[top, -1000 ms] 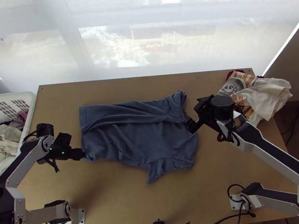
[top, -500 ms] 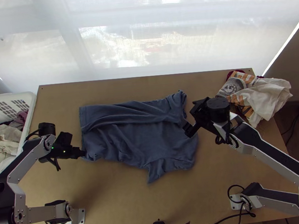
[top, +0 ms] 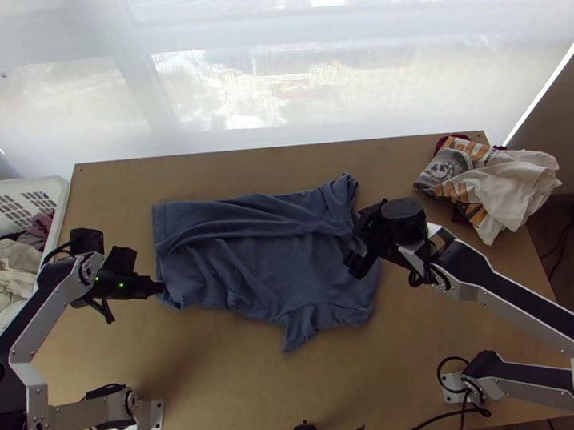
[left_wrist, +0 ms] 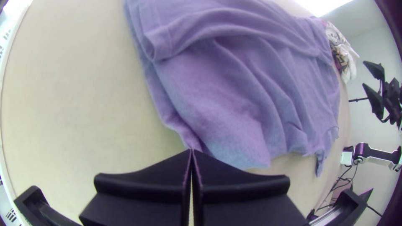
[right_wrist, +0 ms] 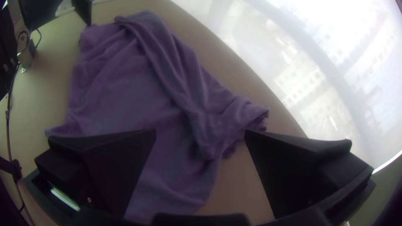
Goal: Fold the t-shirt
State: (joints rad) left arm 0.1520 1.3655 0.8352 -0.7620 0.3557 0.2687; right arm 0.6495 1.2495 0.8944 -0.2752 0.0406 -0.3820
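The shirt (top: 268,273) lay partly folded over, with more folds left, the left hand (left_wrist: 192,150) closed together against it, the right hand (right_wrist: 200,133) apart.

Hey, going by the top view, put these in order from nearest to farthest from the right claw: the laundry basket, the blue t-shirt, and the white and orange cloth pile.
From the right claw:
1. Blue t-shirt, right by the claw, mid-table.
2. White and orange cloth pile, at the table's far right corner.
3. Laundry basket, past the table's left edge.
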